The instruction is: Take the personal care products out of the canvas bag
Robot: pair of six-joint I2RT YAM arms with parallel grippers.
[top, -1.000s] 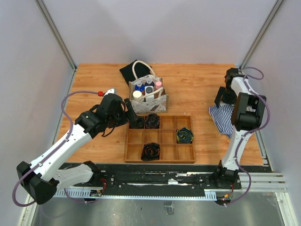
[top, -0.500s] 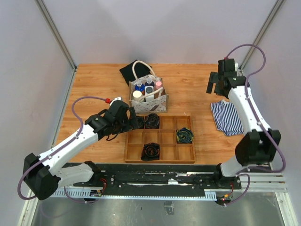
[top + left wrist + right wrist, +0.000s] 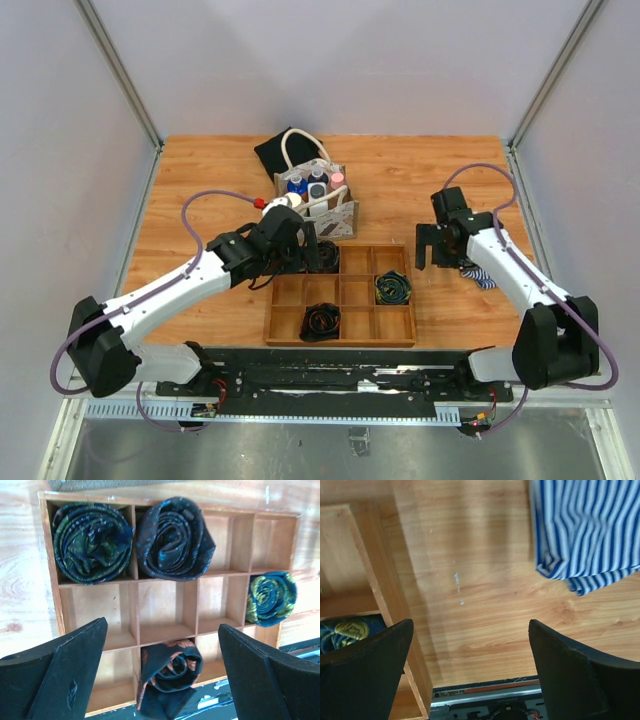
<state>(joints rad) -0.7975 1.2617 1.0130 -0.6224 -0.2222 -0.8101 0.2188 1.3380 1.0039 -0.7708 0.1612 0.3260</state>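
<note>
The bag (image 3: 318, 216) stands upright at the back middle of the table (image 3: 200, 180), just behind the tray (image 3: 340, 343) and in front of a black cloth (image 3: 272, 155). The bottles (image 3: 316, 184) are all inside it, caps up: a cream cap (image 3: 291, 201) at the front left, blue caps behind, a pink cap (image 3: 337, 179) at the right. Bag and bottles sit exactly as they did a second ago; nothing is out yet.

What has changed is the arms. The left gripper (image 3: 303, 256) has swung in from left of the tray and now hangs over the tray's back left cells, just short of the bag's front wall. Its wrist view shows the claw wide and empty, with rolled ties (image 3: 175, 540) below it. The right gripper (image 3: 430, 250) has moved from the far right corner to bare table between the tray's right edge and the striped cloth (image 3: 585, 525), also wide and empty.

Both arms seem to be closing on the tray. The left one is nearer, and the tray looks likely to be shifted left first, with the bottles still in the bag.
</note>
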